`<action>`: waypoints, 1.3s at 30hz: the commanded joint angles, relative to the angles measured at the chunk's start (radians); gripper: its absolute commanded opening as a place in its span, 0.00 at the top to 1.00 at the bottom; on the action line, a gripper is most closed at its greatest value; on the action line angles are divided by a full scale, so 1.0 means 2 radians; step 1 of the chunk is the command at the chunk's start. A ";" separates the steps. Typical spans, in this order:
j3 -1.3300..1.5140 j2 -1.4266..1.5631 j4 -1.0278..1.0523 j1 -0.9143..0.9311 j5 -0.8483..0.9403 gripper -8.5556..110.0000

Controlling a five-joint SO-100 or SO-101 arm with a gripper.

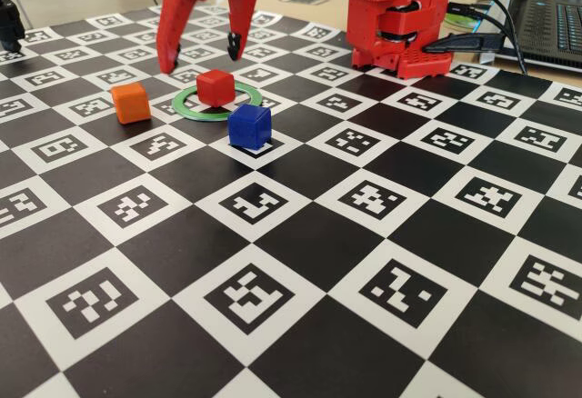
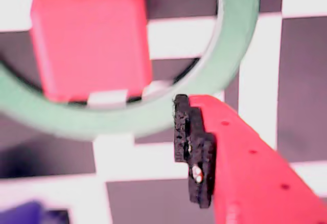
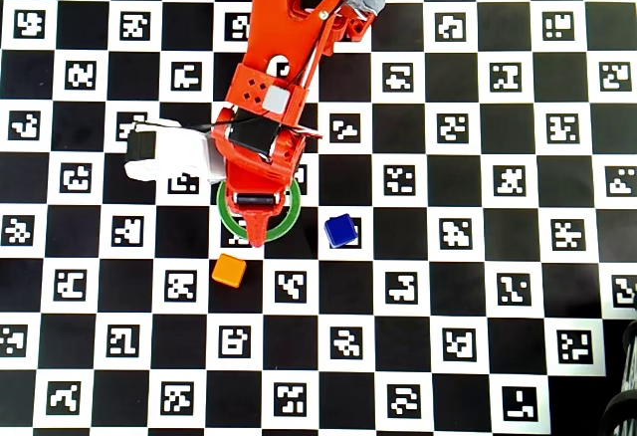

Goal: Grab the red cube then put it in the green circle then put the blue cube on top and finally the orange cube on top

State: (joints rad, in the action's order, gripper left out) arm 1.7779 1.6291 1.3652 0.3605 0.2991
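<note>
Three cubes on the checkered marker board, one of each colour. One red cube inside the one green circle, left of centre in the upper part of the fixed view, resting on the board within the ring and close to its front rim. Same cube filling the upper left of the wrist view, with the ring curving round below and to its right. One orange cube just left of the ring in the fixed view, apart from it; in the overhead view below and left of the ring. One blue cube at the lower right of the ring in the fixed view, near but not touching; to the right of it in the overhead view. One gripper spread wide and empty behind the red cube at the top of the fixed view, both fingertips low over the board. Only one finger visible in the wrist view, at lower right. One laptop at the upper right edge of the fixed view.
</note>
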 commanded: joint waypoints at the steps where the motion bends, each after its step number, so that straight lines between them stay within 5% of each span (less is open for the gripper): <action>1: -0.071 0.040 0.037 -0.039 -0.038 0.54; 17: -0.049 0.018 0.002 -0.192 -0.174 0.53; 28: 0.069 -0.036 -0.153 -0.199 -0.168 0.53; 39: 0.065 -0.080 -0.195 -0.190 -0.152 0.53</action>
State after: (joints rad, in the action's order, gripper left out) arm 1.9313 1.4465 0.9879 -0.0276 -0.0199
